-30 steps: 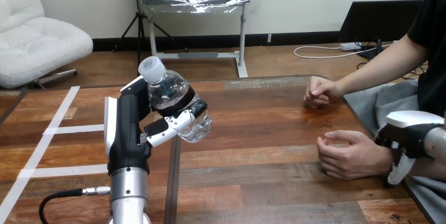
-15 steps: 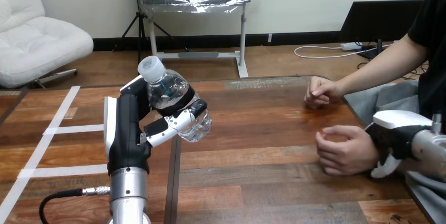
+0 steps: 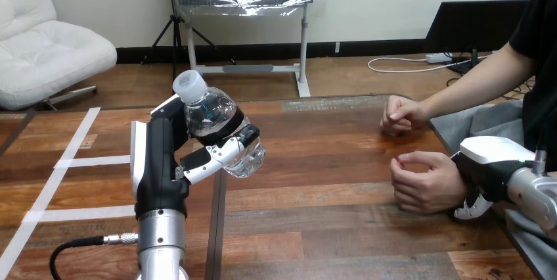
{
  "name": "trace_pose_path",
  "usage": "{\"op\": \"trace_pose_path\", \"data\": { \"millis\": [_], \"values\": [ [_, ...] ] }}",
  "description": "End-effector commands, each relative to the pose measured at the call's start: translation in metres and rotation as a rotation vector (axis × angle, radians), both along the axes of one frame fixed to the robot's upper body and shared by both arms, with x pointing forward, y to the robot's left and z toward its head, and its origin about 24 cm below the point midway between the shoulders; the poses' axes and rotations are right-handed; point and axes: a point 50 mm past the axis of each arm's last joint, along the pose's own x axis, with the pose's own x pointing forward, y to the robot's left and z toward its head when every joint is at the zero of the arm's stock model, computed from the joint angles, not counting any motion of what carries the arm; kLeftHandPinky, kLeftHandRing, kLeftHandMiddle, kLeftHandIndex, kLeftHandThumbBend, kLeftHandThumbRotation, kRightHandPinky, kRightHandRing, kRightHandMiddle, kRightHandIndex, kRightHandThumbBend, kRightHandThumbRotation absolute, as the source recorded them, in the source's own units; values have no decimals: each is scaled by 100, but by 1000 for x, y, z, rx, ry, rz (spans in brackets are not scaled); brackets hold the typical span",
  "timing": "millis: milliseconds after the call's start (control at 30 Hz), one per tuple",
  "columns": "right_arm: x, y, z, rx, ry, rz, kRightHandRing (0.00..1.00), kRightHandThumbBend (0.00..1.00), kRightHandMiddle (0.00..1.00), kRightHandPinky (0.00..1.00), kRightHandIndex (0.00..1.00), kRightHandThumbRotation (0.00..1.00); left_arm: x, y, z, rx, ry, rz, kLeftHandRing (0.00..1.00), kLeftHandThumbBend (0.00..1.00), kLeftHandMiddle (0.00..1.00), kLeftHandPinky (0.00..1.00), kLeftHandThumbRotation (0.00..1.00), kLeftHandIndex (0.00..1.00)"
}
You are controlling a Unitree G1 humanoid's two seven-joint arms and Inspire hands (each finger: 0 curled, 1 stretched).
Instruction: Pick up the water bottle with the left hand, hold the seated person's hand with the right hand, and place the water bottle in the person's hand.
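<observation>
Right hand, person's hand farther left

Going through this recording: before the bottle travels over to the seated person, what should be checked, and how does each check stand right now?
1. Water bottle secure in the left hand: ok, fingers curled round it, lifted off the table, tilted.
2. Cap on: ok.
3. Right hand holding the person's nearer hand: cannot tell; it sits at the wrist.
4. Nearer hand open to receive: not ok, its fingers are curled in.
5. Person's farther hand out of the way: ok, a fist resting further back on the table.
</observation>
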Motion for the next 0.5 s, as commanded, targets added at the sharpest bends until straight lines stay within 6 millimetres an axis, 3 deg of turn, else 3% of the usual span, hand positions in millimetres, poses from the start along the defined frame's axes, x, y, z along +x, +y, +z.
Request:
{"op": "trace_pose_path", "data": {
  "millis": [0,467],
  "values": [
    [-6,16,-19,22,44,36,59,72,72,48,67,0,9,1,22,-4,-95,-2,43,60,43,43,0,51],
    [-8,15,-24,33,53,21,57,69,70,46,66,0,9,3,23,-4,-100,0,41,60,43,40,0,51]
  ]
}}
